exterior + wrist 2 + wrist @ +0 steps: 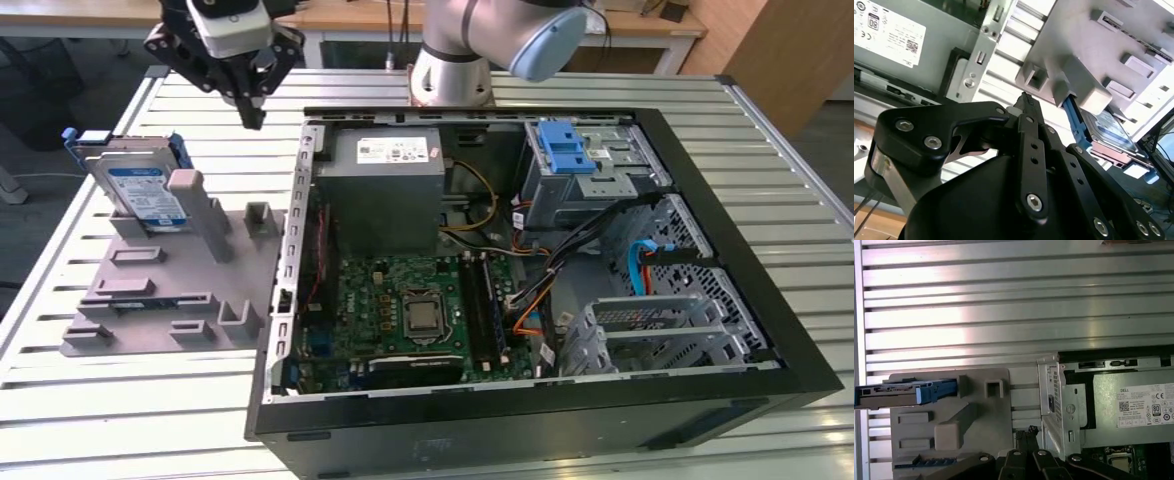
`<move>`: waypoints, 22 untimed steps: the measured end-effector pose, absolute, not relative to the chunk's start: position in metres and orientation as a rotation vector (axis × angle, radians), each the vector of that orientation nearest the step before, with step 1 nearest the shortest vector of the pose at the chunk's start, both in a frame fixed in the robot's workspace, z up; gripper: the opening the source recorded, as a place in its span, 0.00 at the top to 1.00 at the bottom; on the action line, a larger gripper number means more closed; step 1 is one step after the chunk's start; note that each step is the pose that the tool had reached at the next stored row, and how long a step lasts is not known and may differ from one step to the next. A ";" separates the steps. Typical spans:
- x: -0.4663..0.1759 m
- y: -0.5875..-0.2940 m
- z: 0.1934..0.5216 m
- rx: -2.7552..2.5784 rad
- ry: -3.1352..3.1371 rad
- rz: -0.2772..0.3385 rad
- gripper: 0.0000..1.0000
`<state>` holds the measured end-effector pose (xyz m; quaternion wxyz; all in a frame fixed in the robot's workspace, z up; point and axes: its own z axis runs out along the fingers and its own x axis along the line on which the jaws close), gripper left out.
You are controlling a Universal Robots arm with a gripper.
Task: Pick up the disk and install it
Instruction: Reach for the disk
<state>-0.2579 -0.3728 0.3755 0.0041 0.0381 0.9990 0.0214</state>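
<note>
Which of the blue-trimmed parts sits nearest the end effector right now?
The disk, standing on edge in the grey fixture outside the case; the blue-latched drive cage and blue cable lie inside the case, farther off.

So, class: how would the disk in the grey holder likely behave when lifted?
Probably rigid and heavy for its size: the disk has a metal body. It stands on edge in the grey holder, so a sideways push might tip it.
</note>
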 end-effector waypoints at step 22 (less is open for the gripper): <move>-0.285 -0.365 0.374 0.119 3.130 0.067 0.89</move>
